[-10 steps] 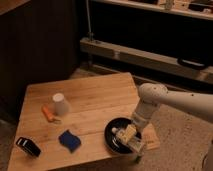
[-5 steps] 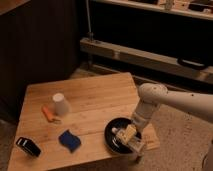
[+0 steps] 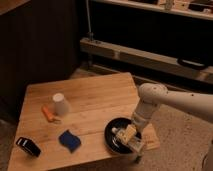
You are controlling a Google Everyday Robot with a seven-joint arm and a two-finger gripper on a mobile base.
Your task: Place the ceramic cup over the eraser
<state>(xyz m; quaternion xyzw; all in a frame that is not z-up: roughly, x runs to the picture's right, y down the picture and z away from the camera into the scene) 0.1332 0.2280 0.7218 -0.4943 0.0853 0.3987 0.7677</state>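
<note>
The white ceramic cup stands upside down on the left part of the wooden table. The black eraser with a pale band lies near the table's front left corner, well apart from the cup. My gripper hangs over the black round bowl at the table's front right corner, far from both the cup and the eraser. The white arm reaches in from the right.
A small orange piece lies just left of the cup. A blue wavy-edged pad lies between the eraser and the bowl. Dark shelving stands behind the table, and speckled floor lies to the right.
</note>
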